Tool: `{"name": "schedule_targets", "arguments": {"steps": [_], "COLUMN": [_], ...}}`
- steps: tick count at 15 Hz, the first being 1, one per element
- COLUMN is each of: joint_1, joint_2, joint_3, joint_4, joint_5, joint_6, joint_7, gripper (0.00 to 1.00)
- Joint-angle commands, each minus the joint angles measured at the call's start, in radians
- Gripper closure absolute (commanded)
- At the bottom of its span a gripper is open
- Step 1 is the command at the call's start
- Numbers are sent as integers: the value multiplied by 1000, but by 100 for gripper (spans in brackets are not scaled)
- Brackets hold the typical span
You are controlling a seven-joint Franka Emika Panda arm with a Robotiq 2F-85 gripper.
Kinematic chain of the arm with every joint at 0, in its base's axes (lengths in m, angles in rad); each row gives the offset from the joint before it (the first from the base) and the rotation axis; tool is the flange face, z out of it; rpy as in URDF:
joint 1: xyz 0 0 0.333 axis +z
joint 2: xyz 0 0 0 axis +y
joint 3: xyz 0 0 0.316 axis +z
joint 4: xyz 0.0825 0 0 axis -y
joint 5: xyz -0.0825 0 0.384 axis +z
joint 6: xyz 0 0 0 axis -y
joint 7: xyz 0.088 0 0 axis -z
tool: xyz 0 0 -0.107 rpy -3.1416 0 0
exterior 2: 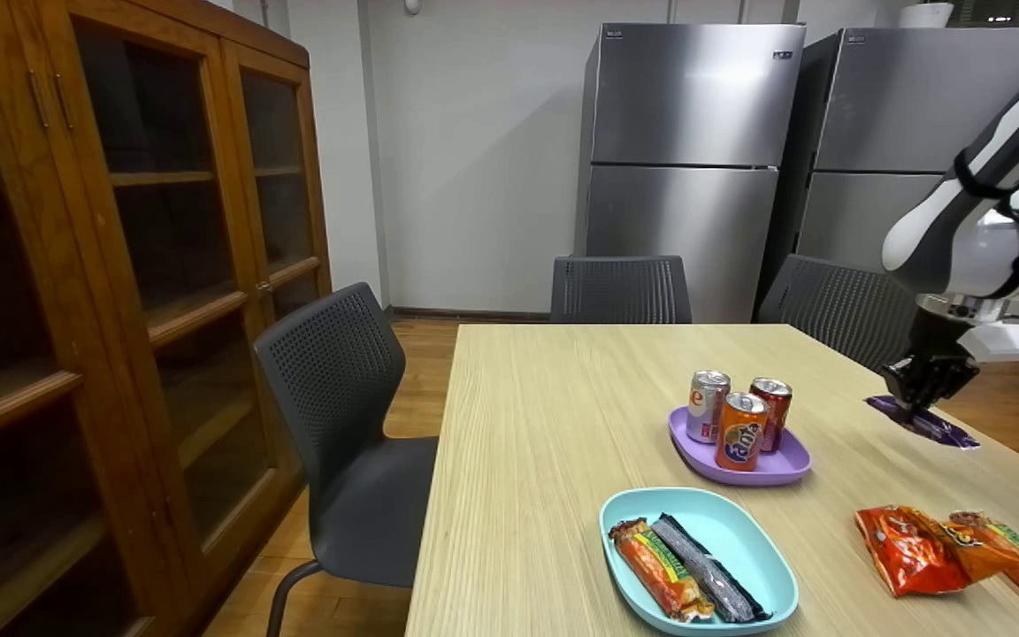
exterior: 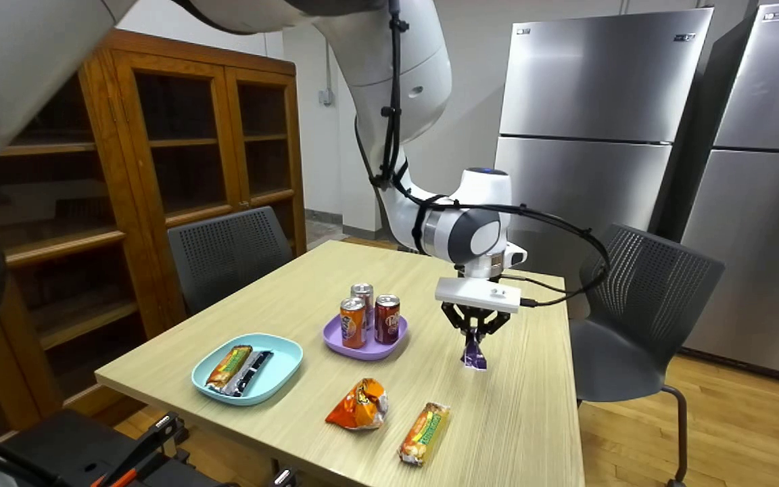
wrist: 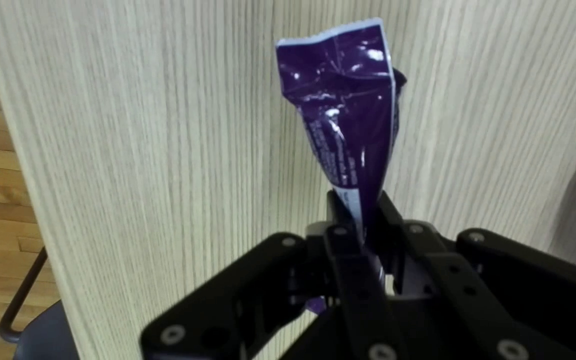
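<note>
My gripper (wrist: 360, 215) is shut on a purple wrapped bar (wrist: 343, 100), its wrapper pinched narrow between the fingers in the wrist view. One flat end with a pale seam sticks out ahead of the jaws; the middle is hidden by them. In both exterior views the gripper (exterior: 476, 331) points down over the right part of the table, and the purple bar (exterior 2: 938, 428) shows beneath it. Whether the bar touches the tabletop I cannot tell. Nearest to it is a purple plate (exterior: 332, 341) bearing three soda cans: an orange one (exterior: 353, 323), a dark red one (exterior: 387, 319) and a silver one (exterior 2: 706, 407).
An orange chip bag (exterior: 360, 406) and a granola bar (exterior: 425, 433) lie toward the table's near side. A turquoise plate (exterior: 281, 385) holds another granola bar (exterior: 229, 365) and a dark-wrapped bar (exterior 2: 704, 566). Grey chairs (exterior: 640, 318) stand around the table (exterior: 525, 419).
</note>
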Motion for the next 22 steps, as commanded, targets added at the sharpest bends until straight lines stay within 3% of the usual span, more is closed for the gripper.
{"name": "schedule_targets", "arguments": {"steps": [1,7,12,22], "joint_1": [-26,19,113,332], "joint_2": [-163,-355,-463,-488], "joint_3": [30,39,39,47], "joint_4": [-201,-464,-628,-731], "joint_5": [13,12,0,-21], "joint_6": [34,86,128,151], "joint_7": [-40,-29,10,141], "gripper": [96,96,96,96]}}
